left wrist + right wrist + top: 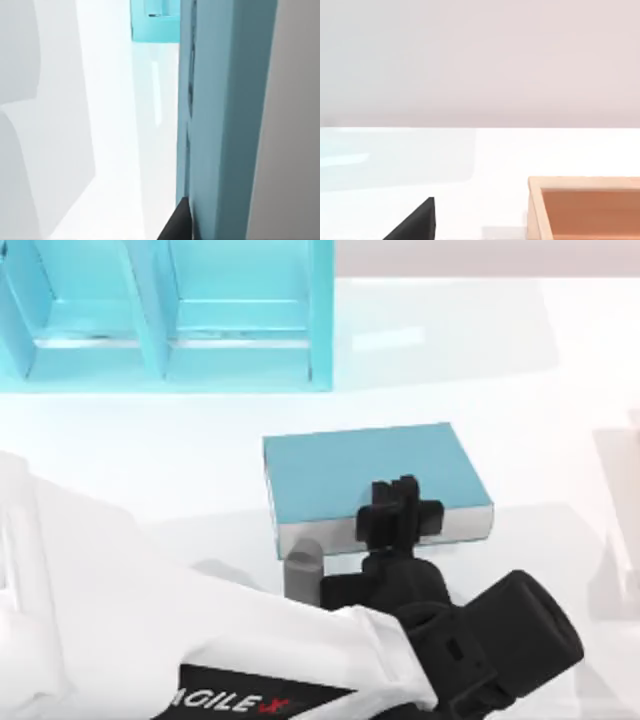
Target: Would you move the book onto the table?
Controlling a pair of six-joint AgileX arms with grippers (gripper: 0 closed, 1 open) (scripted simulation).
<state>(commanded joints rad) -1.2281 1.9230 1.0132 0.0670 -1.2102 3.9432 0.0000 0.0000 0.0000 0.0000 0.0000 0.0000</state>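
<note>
The teal-blue book (350, 465) lies flat and level in the middle of the white table (150, 450), its pale page edges facing the near side. My left gripper (400, 508) reaches in from the near side and is shut on the book's near long edge, one finger lying on the cover. In the left wrist view the book's cover (225, 125) runs close alongside a dark fingertip (177, 225). Whether the book rests on the table or hangs just above it I cannot tell. One dark fingertip (417, 222) of my right gripper shows above the table.
A teal shelf (160, 320) with open compartments stands at the back left, also far off as the shelf (155, 27) in the left wrist view. A wooden box (585, 210) sits on the table near my right gripper. My left arm covers the near left.
</note>
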